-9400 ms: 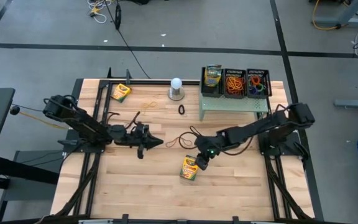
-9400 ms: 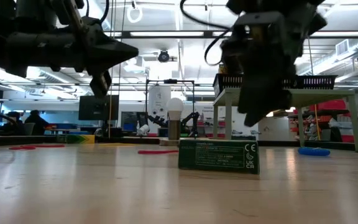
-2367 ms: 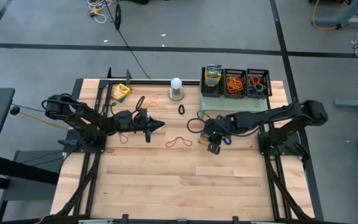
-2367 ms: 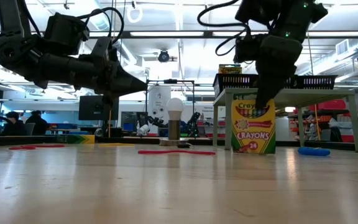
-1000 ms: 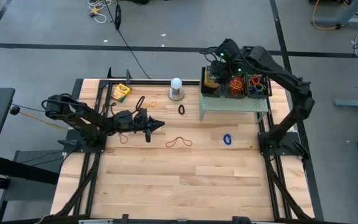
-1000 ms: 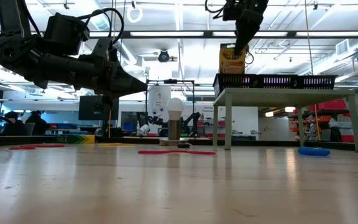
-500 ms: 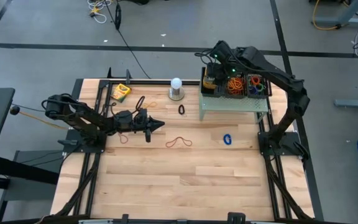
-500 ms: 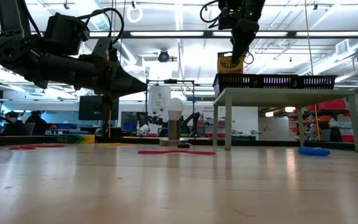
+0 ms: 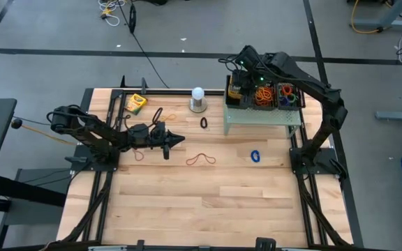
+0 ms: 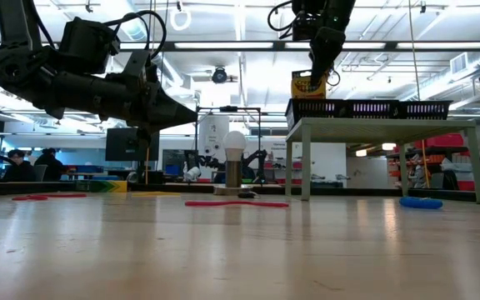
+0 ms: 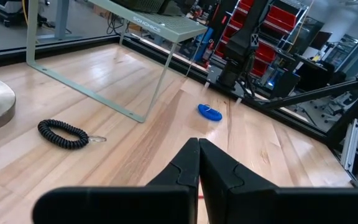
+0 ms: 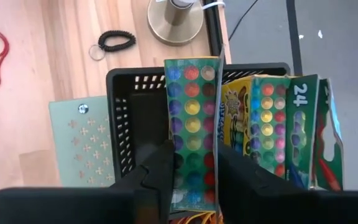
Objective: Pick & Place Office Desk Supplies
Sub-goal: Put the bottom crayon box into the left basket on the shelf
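Right gripper (image 12: 192, 171) hangs straight down over the leftmost black mesh basket (image 12: 124, 118), fingers spread only as far as the width of a crayon box (image 12: 191, 124) and pinching it on its two broad faces. That box stands on end, long axis vertical, its lower part sunk in the basket and its dotted face turned up toward the wrist camera. Just beside it in the same basket, more crayon boxes (image 12: 278, 124) stand upright, packed side by side.

From above, the basket (image 9: 237, 91) sits at the left end of the pale green riser (image 9: 262, 116), at about 1 o'clock on the table (image 9: 187, 202). Next along the row is a basket of orange rubber bands (image 9: 263, 94), then one of mixed-colour bands (image 9: 289, 94).

Left gripper (image 9: 180, 140) hovers at about 9 o'clock over the table, pointing toward 3 o'clock, fingers (image 11: 191, 163) pressed together and holding nothing.

Another crayon box (image 9: 136, 103) lies flat at 11 o'clock. Loose on the wood are a red rubber band (image 9: 201, 160) near centre and a blue coiled key-ring band (image 9: 256, 155) toward 3 o'clock.
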